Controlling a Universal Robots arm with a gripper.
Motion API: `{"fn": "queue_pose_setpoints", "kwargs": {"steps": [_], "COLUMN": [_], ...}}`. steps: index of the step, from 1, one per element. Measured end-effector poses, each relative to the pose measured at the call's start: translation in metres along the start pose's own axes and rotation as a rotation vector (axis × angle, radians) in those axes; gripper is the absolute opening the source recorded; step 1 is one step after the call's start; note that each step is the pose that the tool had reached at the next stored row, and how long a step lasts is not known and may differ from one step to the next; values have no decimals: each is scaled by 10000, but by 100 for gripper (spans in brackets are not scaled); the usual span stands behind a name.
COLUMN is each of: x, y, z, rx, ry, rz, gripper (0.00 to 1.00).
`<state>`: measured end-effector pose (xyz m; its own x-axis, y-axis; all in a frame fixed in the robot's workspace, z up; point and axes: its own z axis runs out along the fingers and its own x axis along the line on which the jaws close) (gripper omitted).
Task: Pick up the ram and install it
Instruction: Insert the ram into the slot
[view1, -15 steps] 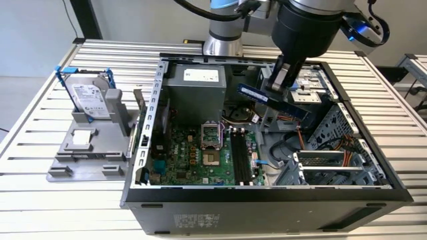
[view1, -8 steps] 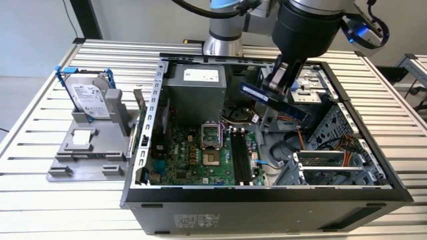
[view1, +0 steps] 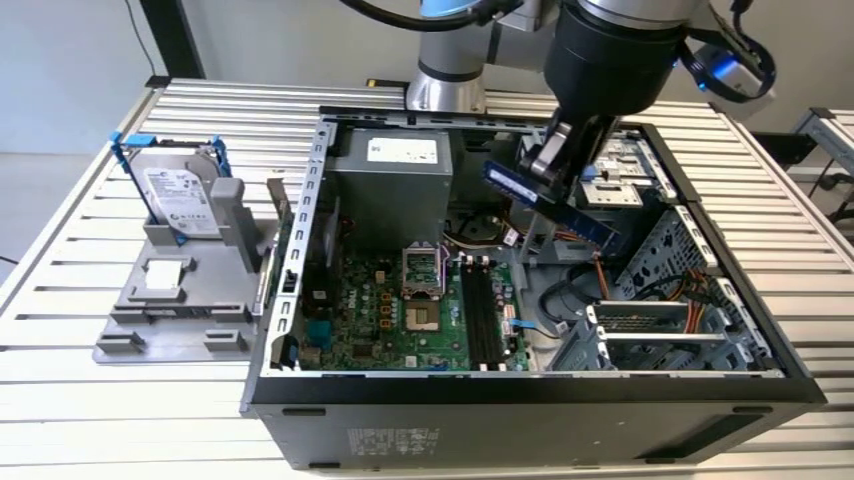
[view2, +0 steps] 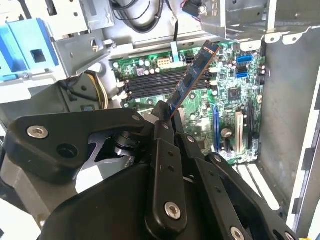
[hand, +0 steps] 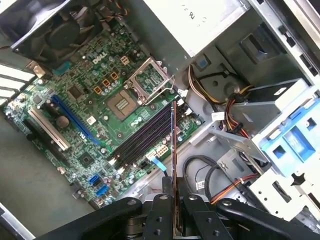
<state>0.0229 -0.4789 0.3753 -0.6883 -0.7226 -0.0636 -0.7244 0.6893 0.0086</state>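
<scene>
Gripping the ram near its middle with the hand, clamped shut on it, leaving both ends of the stick jutting free. Holding it tilted in mid-air off to one side of the black slots of the motherboard, not seated, and high, probably to clear the cables.

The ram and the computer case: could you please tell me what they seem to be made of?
The ram, held in the gripper, looks like rigid circuit board with a bluish, slightly shiny face and dark chips. The computer case looks like thin sheet metal, dull grey, judging by its folded, punched edges.
</scene>
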Motion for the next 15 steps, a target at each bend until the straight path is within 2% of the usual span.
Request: {"fn": "queue_pose_setpoints", "kwargs": {"steps": [4,15], "x": [0,0], "y": [0,0], "z": [0,0], "rx": [27,132], "ry": [-1,-15], "rz": [482,2138], "gripper": [0,0]}}
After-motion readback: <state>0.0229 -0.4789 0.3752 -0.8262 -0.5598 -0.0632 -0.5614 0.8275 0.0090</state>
